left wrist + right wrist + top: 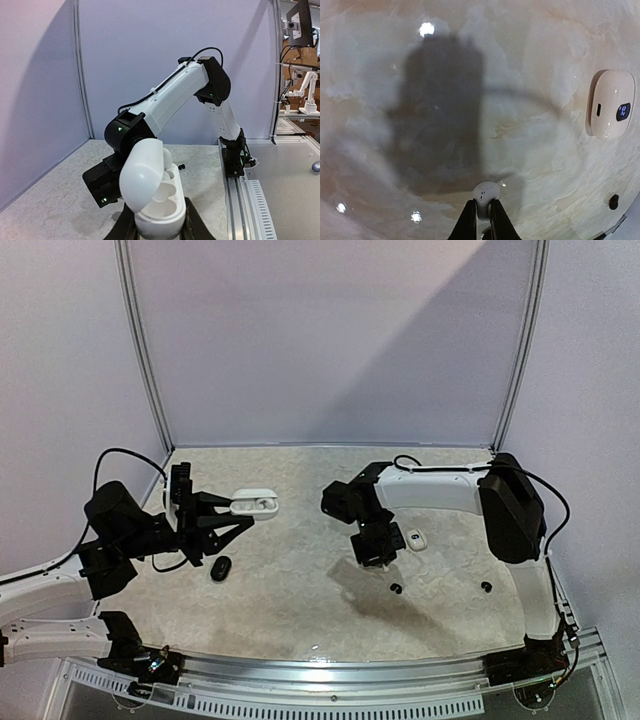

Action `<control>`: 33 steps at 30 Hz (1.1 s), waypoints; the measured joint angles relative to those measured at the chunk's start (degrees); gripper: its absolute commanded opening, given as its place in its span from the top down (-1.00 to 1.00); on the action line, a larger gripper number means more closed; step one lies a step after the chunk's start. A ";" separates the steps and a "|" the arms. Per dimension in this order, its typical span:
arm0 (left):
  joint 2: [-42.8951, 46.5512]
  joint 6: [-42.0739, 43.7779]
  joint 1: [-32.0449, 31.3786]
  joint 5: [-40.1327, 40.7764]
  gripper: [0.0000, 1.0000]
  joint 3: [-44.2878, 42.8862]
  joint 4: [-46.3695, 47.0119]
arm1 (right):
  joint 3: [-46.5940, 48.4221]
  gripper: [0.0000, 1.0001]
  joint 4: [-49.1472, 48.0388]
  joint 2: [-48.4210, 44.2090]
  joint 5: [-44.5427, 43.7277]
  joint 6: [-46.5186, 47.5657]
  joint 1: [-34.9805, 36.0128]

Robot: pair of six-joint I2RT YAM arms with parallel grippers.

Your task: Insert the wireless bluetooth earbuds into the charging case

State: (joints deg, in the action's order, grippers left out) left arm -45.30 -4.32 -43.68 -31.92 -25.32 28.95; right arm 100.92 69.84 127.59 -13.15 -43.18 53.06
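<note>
My left gripper (238, 515) is shut on an open white charging case (254, 503), held above the table at the left. In the left wrist view the case (160, 200) sits between the fingers with its lid up. The near cavity shows empty, and a white rounded shape (168, 157) shows at the far one. My right gripper (481, 212) points down over the table's middle, its fingertips shut on a small white earbud (486, 194). Two black earbuds (396, 588) (486, 586) lie on the table near the right arm.
A closed white case (416, 538) lies on the table just right of the right gripper (378, 552); it also appears in the right wrist view (611, 104). A black case (220, 568) lies below the left gripper. Metal frame posts stand at the back corners.
</note>
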 measured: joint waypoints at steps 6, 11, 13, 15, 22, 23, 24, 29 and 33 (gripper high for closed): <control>0.00 0.22 0.00 0.00 1.00 0.00 -0.20 | 1.81 0.60 -0.96 1.05 2.21 0.15 0.02; 0.00 0.26 0.11 -0.02 1.00 0.00 -0.22 | 1.84 0.57 -2.89 1.05 5.22 0.11 0.02; 0.00 0.31 0.17 -0.02 1.00 0.00 -0.24 | 1.84 0.56 -3.30 1.05 6.03 0.17 0.02; 0.00 0.46 0.24 -0.04 1.00 0.00 -0.28 | 1.84 0.56 -3.39 1.05 6.38 0.42 0.02; 0.00 0.87 0.33 -0.24 1.00 0.00 -0.59 | 3.08 0.55 -1.81 -0.90 6.08 4.81 -0.55; 0.00 0.90 0.33 -0.24 1.00 0.00 -0.59 | 3.08 0.55 -1.44 -1.60 5.97 6.10 -0.92; 0.00 0.96 0.33 -0.26 1.00 0.00 -0.59 | 3.08 0.56 -1.20 -2.10 5.97 7.13 -1.33; 0.02 1.09 0.33 -0.42 1.00 0.00 -0.74 | 2.47 0.57 -1.49 -2.60 6.80 14.21 -5.05; 0.09 1.16 0.33 -0.42 1.00 0.00 -1.20 | 2.05 0.67 -2.23 -1.55 8.50 19.76 -7.85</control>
State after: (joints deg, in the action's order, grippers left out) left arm -45.21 -3.16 -43.35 -32.34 -25.32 27.75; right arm 102.98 67.61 126.04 -4.64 -23.42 45.21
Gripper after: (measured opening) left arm 0.245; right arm 0.200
